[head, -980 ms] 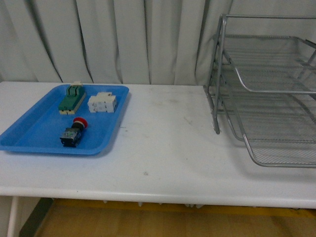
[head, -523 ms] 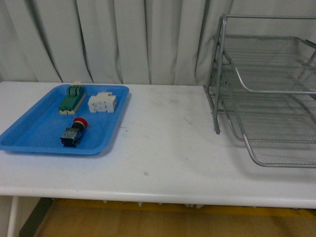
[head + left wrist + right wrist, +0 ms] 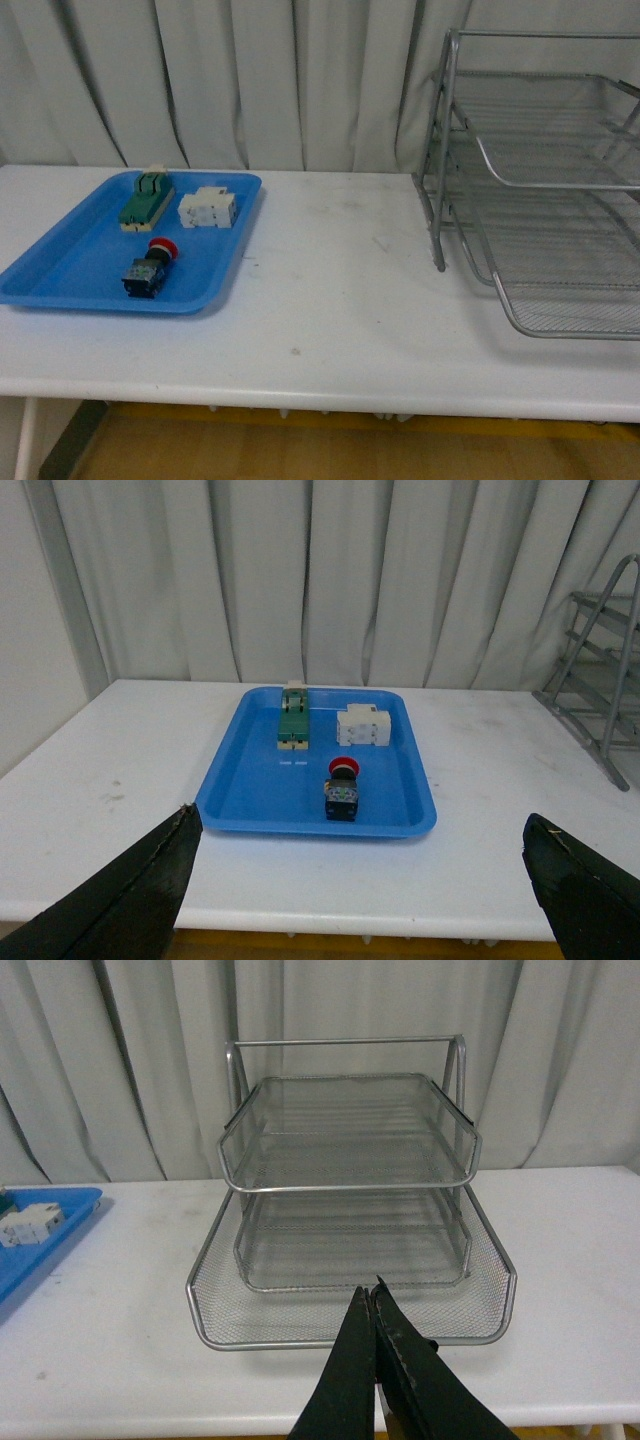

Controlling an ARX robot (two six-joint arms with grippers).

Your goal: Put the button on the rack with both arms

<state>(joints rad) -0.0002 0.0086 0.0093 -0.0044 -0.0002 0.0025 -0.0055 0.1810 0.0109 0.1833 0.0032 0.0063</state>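
Observation:
The button (image 3: 149,268), red cap and black-and-blue body, lies in the blue tray (image 3: 60,272) at the table's left; it also shows in the left wrist view (image 3: 341,790). The silver wire-mesh rack (image 3: 545,190) stands at the table's right and fills the right wrist view (image 3: 350,1210). My left gripper (image 3: 360,880) is open and empty, its fingers (image 3: 130,900) wide apart, back from the tray near the table's front edge. My right gripper (image 3: 369,1295) is shut and empty, its tips in front of the rack's lowest tier. Neither arm shows in the front view.
The tray also holds a green-and-cream switch block (image 3: 146,197) and a white terminal block (image 3: 207,208). The white table (image 3: 330,290) runs between tray and rack. Grey curtains hang behind. The tray's corner shows in the right wrist view (image 3: 40,1245).

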